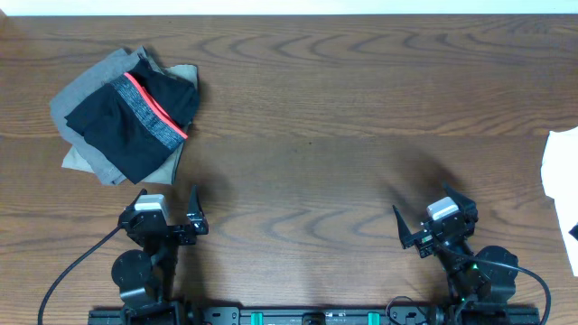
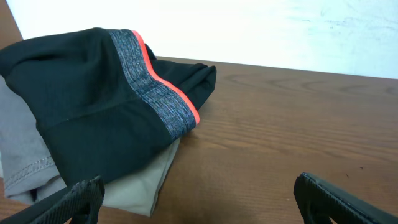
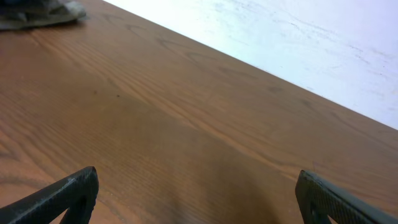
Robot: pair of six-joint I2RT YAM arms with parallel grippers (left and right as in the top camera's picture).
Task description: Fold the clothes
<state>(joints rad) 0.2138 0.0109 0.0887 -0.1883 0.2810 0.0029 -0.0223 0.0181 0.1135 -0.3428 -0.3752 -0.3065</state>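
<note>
Overhead, leggings (image 1: 104, 122): a dark, compact bundle at the far left of the table (image 1: 316, 108), just beyond the left claw and well apart from the right arm.
Overhead, support: the bundle lies on top of the folded grey trousers (image 1: 81, 90) and khaki trousers (image 1: 79, 161). I judge it is placed there to keep one tidy pile.
Overhead, waistband (image 1: 153, 117): a heathered strip with a coral edge, running diagonally from far-left to near-right. The coral edge faces the far right.
Overhead, long axis: I judge it runs across that strip, from near-left to far-right. The legs are tucked in, so no leg direction shows.
Overhead, left claw (image 1: 168, 192): spread wide and holding nothing, parked at the near edge just short of the pile.
Overhead, right claw (image 1: 424, 200): likewise wide and empty, at the near right. I judge both are parked raised to leave the cloth unobstructed.
Left wrist, fingers (image 2: 71, 199): at the lower corners with nothing between them. The leggings lie ahead to the left, with the waistband slanting away.
Right wrist, fingers (image 3: 62, 193): set apart, with only bare table between them. The pile shows only as a scrap in the top-left corner.
</note>
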